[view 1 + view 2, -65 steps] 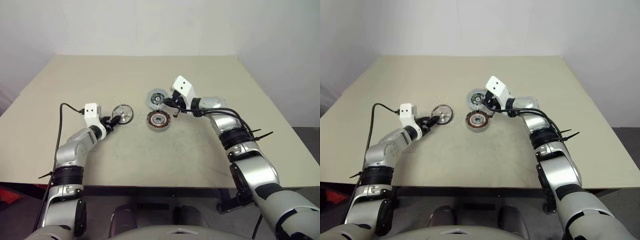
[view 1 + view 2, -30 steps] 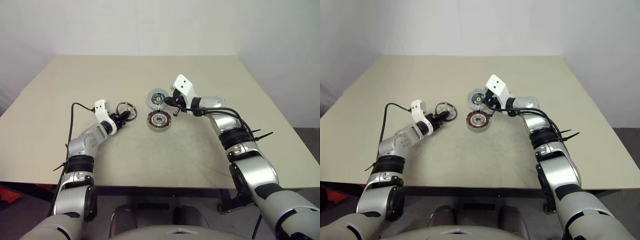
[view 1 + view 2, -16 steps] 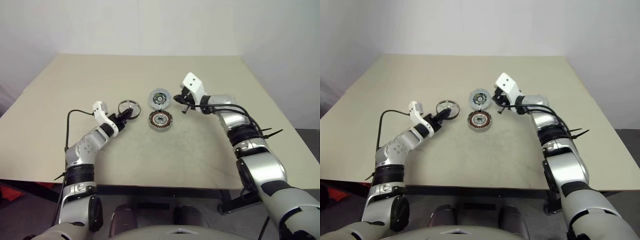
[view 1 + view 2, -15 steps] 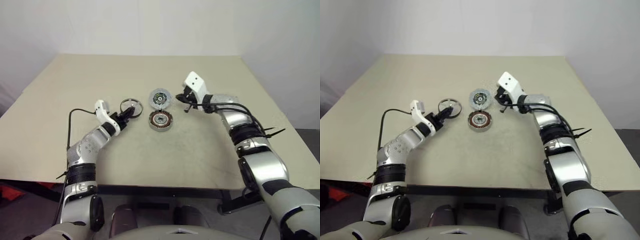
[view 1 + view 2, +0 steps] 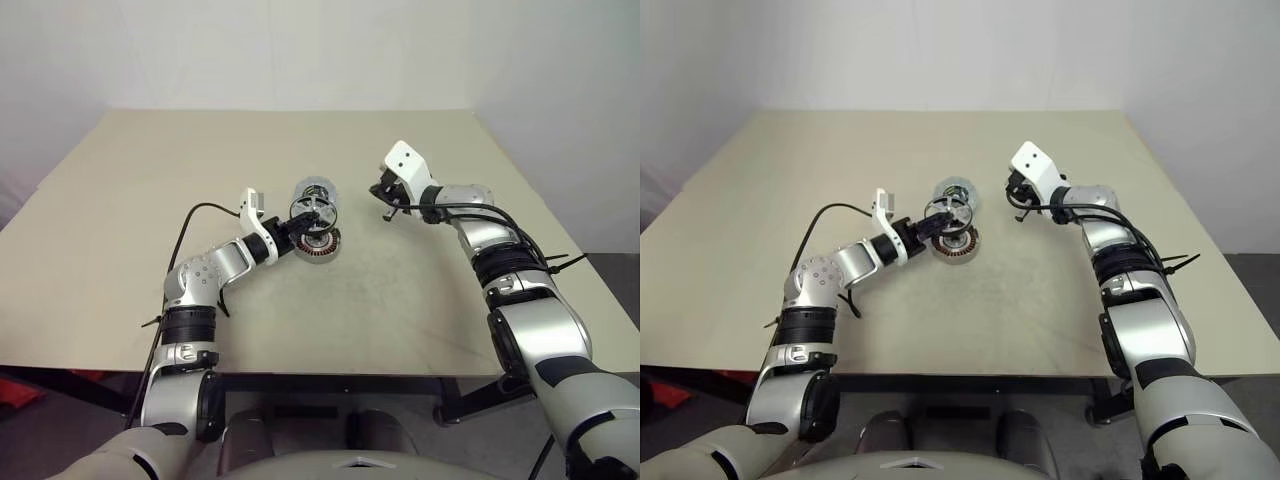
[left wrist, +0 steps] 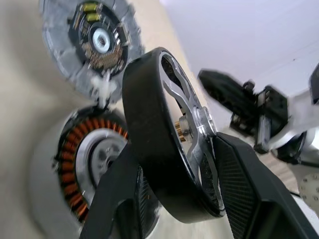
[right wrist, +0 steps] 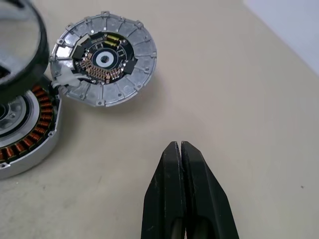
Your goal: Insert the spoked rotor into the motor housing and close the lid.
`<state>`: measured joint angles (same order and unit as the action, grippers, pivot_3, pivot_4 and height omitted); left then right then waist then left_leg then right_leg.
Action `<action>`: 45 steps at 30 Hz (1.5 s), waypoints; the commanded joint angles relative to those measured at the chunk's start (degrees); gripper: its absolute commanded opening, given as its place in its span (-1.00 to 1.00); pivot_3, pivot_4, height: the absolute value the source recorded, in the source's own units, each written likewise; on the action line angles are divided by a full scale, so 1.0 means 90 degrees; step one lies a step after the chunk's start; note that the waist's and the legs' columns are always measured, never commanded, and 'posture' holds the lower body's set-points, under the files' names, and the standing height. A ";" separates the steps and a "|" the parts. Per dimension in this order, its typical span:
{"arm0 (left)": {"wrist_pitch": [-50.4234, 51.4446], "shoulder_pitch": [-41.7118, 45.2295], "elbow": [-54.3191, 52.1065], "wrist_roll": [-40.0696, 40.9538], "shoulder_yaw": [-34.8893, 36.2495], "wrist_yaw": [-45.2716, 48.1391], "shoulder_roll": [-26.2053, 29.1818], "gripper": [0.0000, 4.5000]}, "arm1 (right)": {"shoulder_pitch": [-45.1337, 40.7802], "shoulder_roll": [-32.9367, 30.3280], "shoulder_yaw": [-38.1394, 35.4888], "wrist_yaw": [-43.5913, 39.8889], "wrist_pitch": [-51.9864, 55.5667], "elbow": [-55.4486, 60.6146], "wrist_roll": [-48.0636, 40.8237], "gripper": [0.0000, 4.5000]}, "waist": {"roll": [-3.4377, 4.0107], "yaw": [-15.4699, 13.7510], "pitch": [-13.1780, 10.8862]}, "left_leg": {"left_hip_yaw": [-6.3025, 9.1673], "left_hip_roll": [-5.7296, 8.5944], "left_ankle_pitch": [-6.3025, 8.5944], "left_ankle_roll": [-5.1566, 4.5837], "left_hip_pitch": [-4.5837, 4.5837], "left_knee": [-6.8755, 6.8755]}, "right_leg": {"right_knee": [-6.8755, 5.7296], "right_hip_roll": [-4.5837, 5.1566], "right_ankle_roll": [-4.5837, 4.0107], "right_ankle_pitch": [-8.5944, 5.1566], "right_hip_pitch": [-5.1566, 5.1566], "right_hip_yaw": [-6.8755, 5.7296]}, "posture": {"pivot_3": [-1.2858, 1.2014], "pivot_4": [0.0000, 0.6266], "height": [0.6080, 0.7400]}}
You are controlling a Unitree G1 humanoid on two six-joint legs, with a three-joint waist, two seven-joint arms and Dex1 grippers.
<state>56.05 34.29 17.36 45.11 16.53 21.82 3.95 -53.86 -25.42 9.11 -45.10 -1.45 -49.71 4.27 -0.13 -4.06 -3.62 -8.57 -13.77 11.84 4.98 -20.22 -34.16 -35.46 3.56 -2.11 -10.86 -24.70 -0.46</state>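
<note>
The spoked rotor (image 5: 313, 211) is a dark-rimmed wheel with silver spokes. My left gripper (image 5: 299, 223) is shut on it, one finger on each face (image 6: 239, 184). The rotor is held roughly level in the air, just above the motor housing (image 5: 319, 245), whose copper coils (image 6: 75, 144) ring a silver hub. The lid (image 7: 104, 59) lies open and flat on the table beyond the housing, joined to its edge, its dark inner face up. My right gripper (image 7: 180, 149) is shut and empty, hovering to the right of the lid and apart from it.
The beige table (image 5: 450, 300) carries nothing else, with bare surface on all sides of the housing. A black cable (image 5: 200, 212) loops from my left wrist. A white wall stands behind the table's far edge.
My left gripper has carried the rotor right and upward from beside the housing to just above it. My right gripper has drawn back to the right, away from the lid.
</note>
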 commanded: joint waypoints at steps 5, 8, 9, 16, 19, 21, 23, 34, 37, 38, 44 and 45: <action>0.0200 0.0336 0.0533 0.0052 0.0034 0.0151 0.0006 -0.30 | -0.0040 -0.0038 -0.0167 0.0084 0.0047 0.0425 -0.0072 -1.00 | 0.0000 -0.0004 0.0000 | 0.0000 0.0000 0.0001 -0.0002 -0.0001 0.0000 | 0.0003 0.0000 0.0000 0.0000 0.0000 -0.0001 | 0.03 -1.00 1.00; 0.0229 0.0383 0.0639 0.0046 0.0037 0.0183 0.0006 -0.30 | -0.0038 -0.0013 -0.0166 0.0085 0.0075 0.0472 -0.0081 -1.00 | -0.0001 -0.0005 -0.0001 | 0.0000 0.0000 0.0002 -0.0004 -0.0002 0.0000 | 0.0005 0.0000 0.0000 0.0000 0.0000 -0.0001 | 0.03 -1.00 1.00; 0.0235 0.0391 0.0671 0.0010 -0.0010 0.0225 0.0022 -0.30 | -0.0036 -0.0007 -0.0168 0.0082 0.0078 0.0482 -0.0087 -1.00 | -0.0001 -0.0006 -0.0001 | 0.0000 0.0000 0.0002 -0.0004 -0.0002 0.0000 | 0.0005 0.0000 0.0000 0.0000 0.0000 -0.0001 | 0.03 -1.00 1.00; 0.0136 0.0466 0.0856 -0.0106 -0.0034 0.0289 0.0029 -0.30 | 0.0014 -0.0013 -0.0166 0.0066 0.0086 0.0544 -0.0092 -1.00 | -0.0001 -0.0007 -0.0001 | 0.0000 0.0000 0.0002 -0.0004 -0.0002 0.0001 | 0.0005 0.0001 0.0000 0.0000 0.0001 -0.0001 | 0.03 -1.00 1.00; 0.0072 0.0517 0.0951 -0.0155 0.0000 0.0293 0.0031 -0.30 | 0.0019 -0.0011 -0.0164 0.0063 0.0085 0.0552 -0.0090 -1.00 | -0.0001 -0.0009 -0.0001 | 0.0000 0.0000 0.0002 -0.0004 -0.0002 0.0000 | 0.0005 0.0001 0.0000 0.0000 0.0001 -0.0001 | 0.03 -1.00 1.00; 0.0026 0.0533 0.1013 -0.0184 0.0005 0.0296 0.0035 -0.30 | 0.0012 -0.0006 -0.0161 0.0069 0.0078 0.0539 -0.0086 -1.00 | -0.0001 -0.0009 -0.0001 | 0.0000 0.0000 0.0002 -0.0004 -0.0002 0.0001 | 0.0004 0.0001 0.0000 0.0000 0.0001 -0.0001 | 0.03 -1.00 1.00; -0.0011 0.0530 0.1036 -0.0205 0.0001 0.0296 0.0037 -0.30 | 0.0007 -0.0003 -0.0156 0.0071 0.0066 0.0525 -0.0079 -1.00 | -0.0001 -0.0009 -0.0001 | 0.0000 0.0000 0.0002 -0.0004 -0.0002 0.0001 | 0.0005 0.0000 0.0000 0.0000 0.0001 -0.0001 | 0.03 -1.00 1.00; 0.0049 0.0304 0.0792 -0.0202 -0.0035 0.0314 0.0135 0.02 | -0.0026 0.0011 -0.0151 0.0080 0.0015 0.0447 -0.0067 -1.00 | -0.0001 -0.0003 -0.0001 | 0.0000 0.0000 0.0002 -0.0004 -0.0001 0.0000 | 0.0004 0.0000 0.0000 0.0000 0.0001 0.0000 | 0.03 -1.00 1.00; 0.0097 0.0232 0.0667 -0.0178 -0.0035 0.0336 0.0159 0.43 | -0.0037 0.0019 -0.0147 0.0093 -0.0015 0.0406 -0.0056 -1.00 | -0.0001 -0.0002 -0.0001 | 0.0000 0.0000 0.0002 -0.0004 0.0000 0.0000 | 0.0003 0.0000 0.0000 0.0000 0.0003 0.0000 | 0.03 -1.00 1.00; 0.0115 0.0208 0.0621 -0.0165 -0.0023 0.0331 0.0168 0.58 | -0.0037 0.0025 -0.0145 0.0095 -0.0020 0.0401 -0.0056 -1.00 | -0.0001 -0.0002 -0.0001 | 0.0000 0.0000 0.0002 -0.0004 0.0002 0.0000 | 0.0002 0.0000 0.0000 0.0000 0.0004 0.0000 | 0.03 -1.00 1.00; 0.0299 0.0080 0.0319 -0.0015 0.0134 0.0207 0.0233 0.98 | -0.0053 0.0060 -0.0132 0.0117 -0.0077 0.0327 -0.0032 -1.00 | -0.0001 0.0015 -0.0001 | 0.0000 -0.0001 0.0004 -0.0006 0.0009 0.0001 | 0.0000 -0.0001 0.0000 0.0000 0.0021 0.0001 | 0.03 -1.00 1.00; 0.0361 0.0039 0.0210 0.0036 0.0160 0.0198 0.0258 0.98 | -0.0061 0.0063 -0.0133 0.0116 -0.0083 0.0314 -0.0030 -1.00 | -0.0001 0.0018 -0.0001 | 0.0000 -0.0001 0.0003 -0.0005 0.0008 0.0001 | 0.0001 -0.0001 0.0000 0.0000 0.0021 0.0002 | 0.03 -1.00 1.00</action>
<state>58.23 35.35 21.51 44.74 16.82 24.13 4.91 -53.00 -24.64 9.12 -44.65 -1.07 -47.61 4.28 -0.14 -3.90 -3.63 -8.57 -13.78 11.87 4.94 -20.15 -34.14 -35.45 3.54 -2.11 -10.86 -24.51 -0.45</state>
